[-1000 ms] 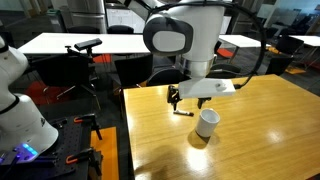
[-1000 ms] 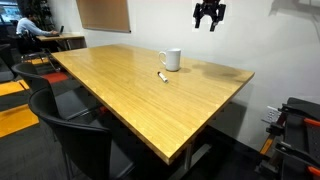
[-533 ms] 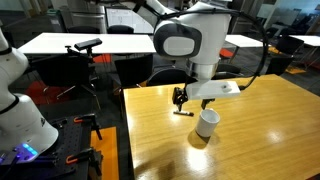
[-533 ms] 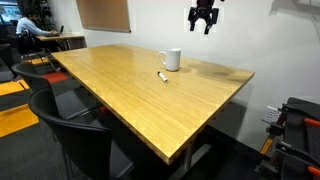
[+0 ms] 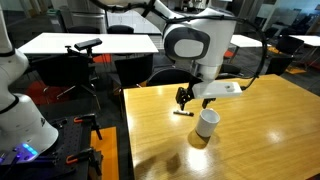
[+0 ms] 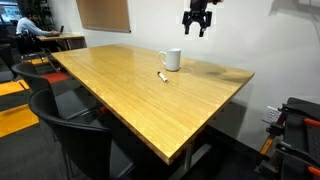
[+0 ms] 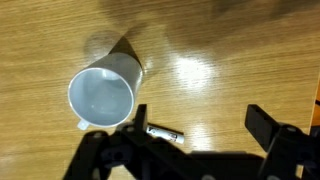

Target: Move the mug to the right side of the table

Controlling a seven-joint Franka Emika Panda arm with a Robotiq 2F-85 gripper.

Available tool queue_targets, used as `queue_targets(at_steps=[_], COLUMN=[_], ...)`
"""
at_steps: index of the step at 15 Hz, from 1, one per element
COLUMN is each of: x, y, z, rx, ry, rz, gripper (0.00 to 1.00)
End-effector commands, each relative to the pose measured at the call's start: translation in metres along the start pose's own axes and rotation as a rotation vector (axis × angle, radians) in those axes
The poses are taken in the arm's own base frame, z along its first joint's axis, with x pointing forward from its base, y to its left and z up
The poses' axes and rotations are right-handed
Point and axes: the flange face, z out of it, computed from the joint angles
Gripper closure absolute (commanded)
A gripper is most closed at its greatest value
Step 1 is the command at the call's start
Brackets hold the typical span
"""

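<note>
The small white mug stands upright on the honey-yellow table in both exterior views, mug (image 5: 207,122) on table (image 5: 260,140), and mug (image 6: 171,60) on table (image 6: 130,95). In the wrist view the mug (image 7: 103,96) shows from above, empty, at the left. My gripper (image 5: 183,97) hangs in the air above the table, apart from the mug, and also shows in an exterior view (image 6: 196,22). Its jaws (image 7: 200,120) are open and hold nothing.
A small white pen-like object (image 5: 182,114) lies on the table next to the mug, also seen in an exterior view (image 6: 162,76) and the wrist view (image 7: 163,132). White-topped tables (image 5: 60,42) and dark chairs (image 6: 75,135) stand around. The table edge (image 5: 126,130) is close.
The arm has shifted a little sideways above the table, carrying the open gripper with it. The mug and the pen-like object have not moved.
</note>
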Motion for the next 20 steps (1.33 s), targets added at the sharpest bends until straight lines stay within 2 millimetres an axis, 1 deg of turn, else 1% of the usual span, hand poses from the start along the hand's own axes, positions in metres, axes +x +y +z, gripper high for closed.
queue_targets(at_steps=[1, 6, 14, 20], x=[0.0, 0.003, 0.014, 0.014], y=[0.015, 0.028, 0.05, 0.063], z=[-0.001, 0.013, 0.037, 0.051], rx=[0.015, 0.017, 0.029, 0.05], ry=[-0.02, -0.043, -0.051, -0.059], rz=[-0.011, -0.031, -0.073, -0.078], gripper=[0.0, 0.0, 0.0, 0.0])
